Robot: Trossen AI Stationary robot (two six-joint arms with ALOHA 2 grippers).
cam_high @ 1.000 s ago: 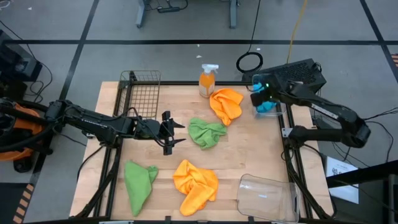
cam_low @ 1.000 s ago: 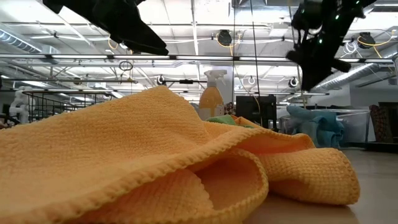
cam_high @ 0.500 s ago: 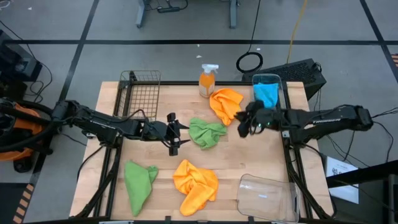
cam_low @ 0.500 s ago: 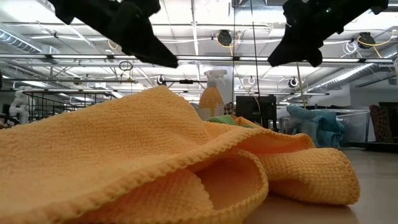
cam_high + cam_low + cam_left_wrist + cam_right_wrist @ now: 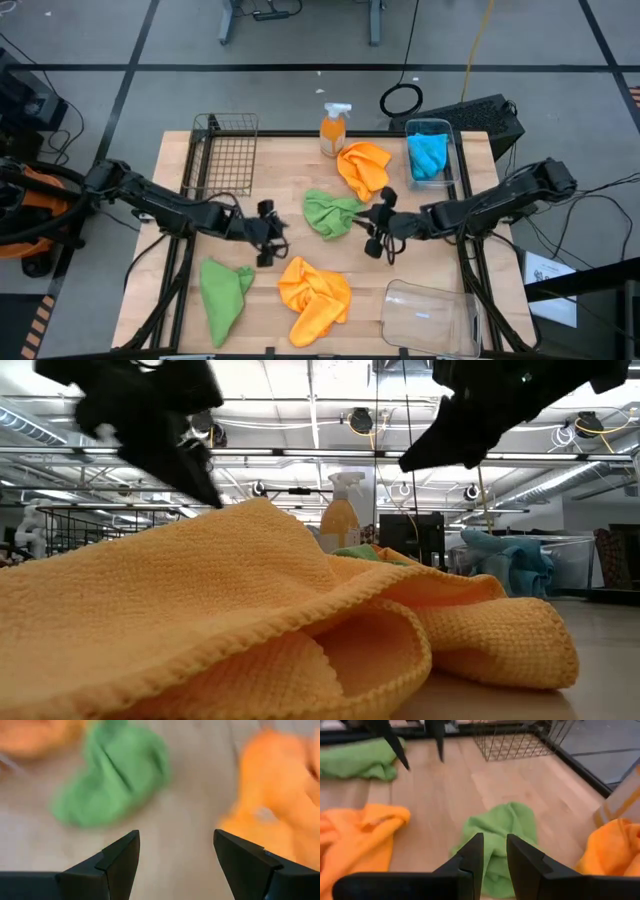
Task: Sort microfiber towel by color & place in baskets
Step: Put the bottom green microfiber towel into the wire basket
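Observation:
A green microfiber towel (image 5: 332, 212) lies crumpled at mid-table, between my two grippers. My left gripper (image 5: 264, 234) hangs open to its left, tipped down over bare wood (image 5: 175, 855). My right gripper (image 5: 374, 231) hovers just right of that towel (image 5: 500, 840), fingers a narrow gap apart and holding nothing. An orange towel (image 5: 315, 295) and a second green one (image 5: 225, 290) lie near the front edge. Another orange towel (image 5: 365, 168) lies at the back. A blue towel (image 5: 430, 155) rests in a clear basket (image 5: 452, 150) at the back right.
A black wire basket (image 5: 225, 150) stands at the back left. An orange spray bottle (image 5: 334, 130) stands at the back centre. A second clear basket (image 5: 430, 315) lies tipped at the front right. Bare wood shows between the towels.
My right gripper has swung from above the blue towel's basket toward the table's centre and near edge, rolling, and now hangs beside the middle green towel. My left gripper has sunk a little toward the near edge and tipped downward. No towel has moved.

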